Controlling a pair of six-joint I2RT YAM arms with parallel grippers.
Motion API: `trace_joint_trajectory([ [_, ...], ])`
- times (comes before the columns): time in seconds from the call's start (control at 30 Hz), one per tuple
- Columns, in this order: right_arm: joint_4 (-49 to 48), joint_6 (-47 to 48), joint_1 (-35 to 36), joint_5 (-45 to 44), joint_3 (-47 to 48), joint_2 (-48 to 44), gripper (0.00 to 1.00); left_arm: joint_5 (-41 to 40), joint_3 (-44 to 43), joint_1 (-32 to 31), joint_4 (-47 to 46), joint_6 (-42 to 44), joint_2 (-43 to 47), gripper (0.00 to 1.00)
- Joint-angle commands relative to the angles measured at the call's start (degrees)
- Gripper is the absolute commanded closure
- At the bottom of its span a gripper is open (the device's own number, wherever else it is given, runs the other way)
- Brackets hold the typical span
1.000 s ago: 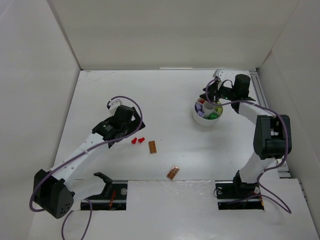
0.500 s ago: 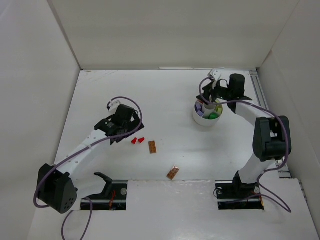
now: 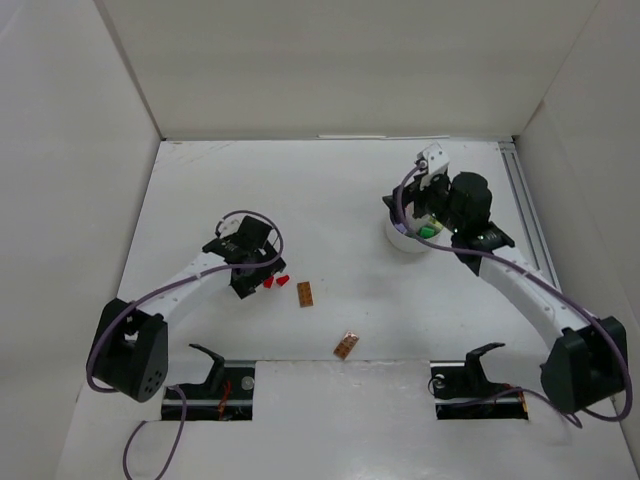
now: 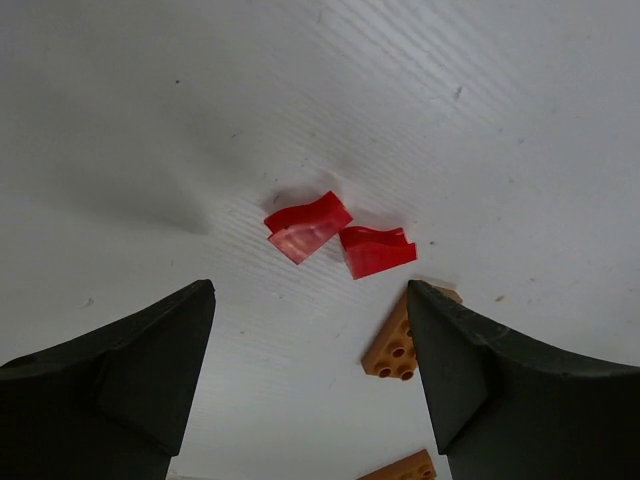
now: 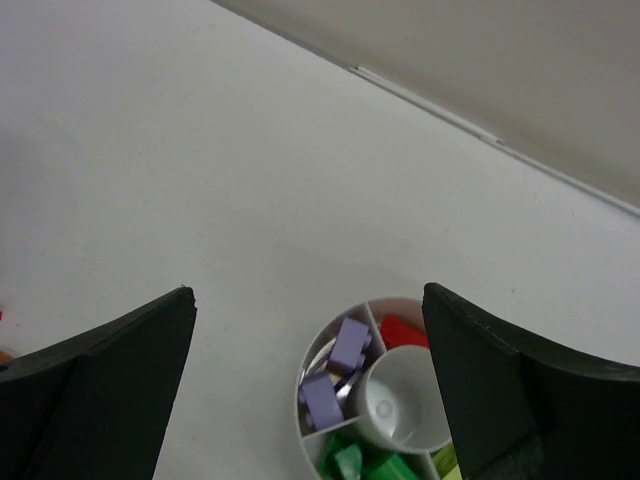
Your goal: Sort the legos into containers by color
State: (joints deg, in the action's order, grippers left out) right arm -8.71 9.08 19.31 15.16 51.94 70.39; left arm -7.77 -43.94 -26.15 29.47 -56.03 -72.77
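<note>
Two red legos (image 4: 307,222) (image 4: 377,250) lie side by side on the table, just ahead of my left gripper (image 4: 310,330). It is open, with bare table between its fingers. An orange lego (image 4: 392,350) lies partly hidden behind its right finger (image 4: 480,370). A second orange lego (image 4: 405,468) shows at the bottom edge. My right gripper (image 5: 308,300) hangs open and empty above the round white dish (image 5: 299,405). Its containers hold two purple legos (image 5: 350,345), a red one (image 5: 403,330) and green ones (image 5: 360,462).
From above, the red pair (image 3: 275,281) sits by the left gripper (image 3: 250,275), one orange lego (image 3: 305,294) right of it and another (image 3: 346,346) near the front edge. The right arm covers most of the dish (image 3: 400,240). White walls enclose the table.
The left gripper has come in close behind the red legos and its jaws have narrowed a little. The right gripper has opened wide and drawn back over the dish.
</note>
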Motion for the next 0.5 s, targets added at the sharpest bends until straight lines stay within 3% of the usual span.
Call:
trace_joint_trajectory([
  [0.0,2.11,-5.30,2.74,-9.44,-3.85,-6.73,0.00,-0.84,2.28,0.66,-0.12,-6.17,-1.75,0.27],
  [0.47,15.12,-5.30,6.44,-16.30,-8.88,-22.66,0.00,-4.09,4.66,1.19,-6.27,-14.36,-6.59,0.36],
])
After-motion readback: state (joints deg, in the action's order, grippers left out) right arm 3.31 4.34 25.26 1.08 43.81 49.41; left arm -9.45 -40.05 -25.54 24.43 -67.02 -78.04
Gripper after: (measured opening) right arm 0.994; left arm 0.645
